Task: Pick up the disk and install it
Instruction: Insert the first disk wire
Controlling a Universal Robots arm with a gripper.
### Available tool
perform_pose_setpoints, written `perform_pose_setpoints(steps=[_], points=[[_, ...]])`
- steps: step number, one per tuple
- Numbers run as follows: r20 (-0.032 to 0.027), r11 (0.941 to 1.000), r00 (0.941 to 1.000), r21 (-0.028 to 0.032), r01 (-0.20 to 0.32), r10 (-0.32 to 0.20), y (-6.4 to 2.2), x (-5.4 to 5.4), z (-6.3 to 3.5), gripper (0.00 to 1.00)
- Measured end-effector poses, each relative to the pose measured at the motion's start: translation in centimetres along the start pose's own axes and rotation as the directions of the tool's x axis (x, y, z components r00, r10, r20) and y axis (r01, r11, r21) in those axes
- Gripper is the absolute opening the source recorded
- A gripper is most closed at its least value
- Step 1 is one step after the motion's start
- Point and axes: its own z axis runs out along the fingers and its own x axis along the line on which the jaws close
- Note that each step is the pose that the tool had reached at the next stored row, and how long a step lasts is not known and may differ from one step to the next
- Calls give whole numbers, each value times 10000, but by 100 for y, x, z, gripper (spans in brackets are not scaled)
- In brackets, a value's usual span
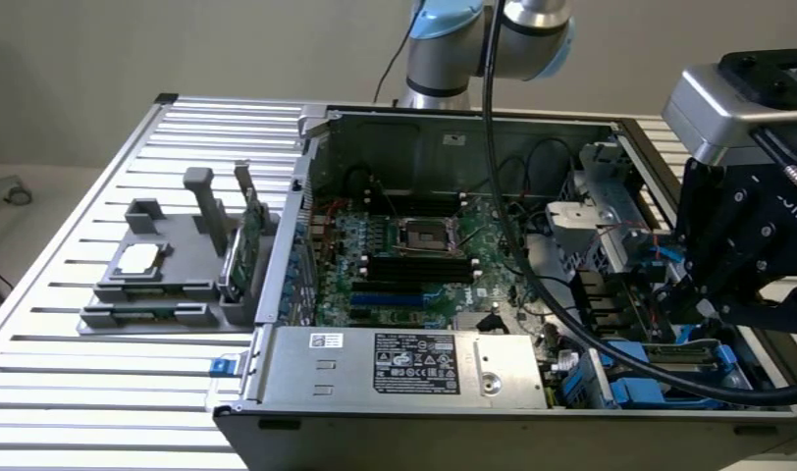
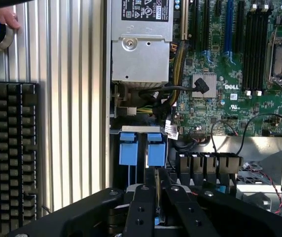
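- Black gripper (image 2: 158, 188) right up front, fingers almost shut, a thin strip showing between them; clamped or loose, can't tell.
- Can't tell if the strip is a disk on edge or part of the drive bay below, bit of blue frame showing too.
- Gripper hanging over the drive bay (image 2: 140, 130) next to two blue carrier handles (image 2: 127, 150).
- Fingers seemingly pointing down into the PC case (image 1: 438, 137).

The gripper (image 1: 687, 294) is cut off by the exterior view's right edge; whether there's a disk between its fingers can't be made out there.
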Motion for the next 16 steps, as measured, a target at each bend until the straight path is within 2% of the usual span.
perform_pose_setpoints(steps=[1,2,5,7,8,12,16], points=[[0,10000,10000,0,0,0,0,0,0,24],[0,10000,10000,0,0,0,0,0,0,24],[0,10000,10000,0,0,0,0,0,0,42],[-3,10000,10000,1,-53,53,0,0,3,42],[-1,9998,9998,4,-198,198,-1,0,7,48],[1,9957,9957,19,-931,931,-1,0,30,48],[5,9864,9864,33,-1645,1645,-1,1,55,48]])
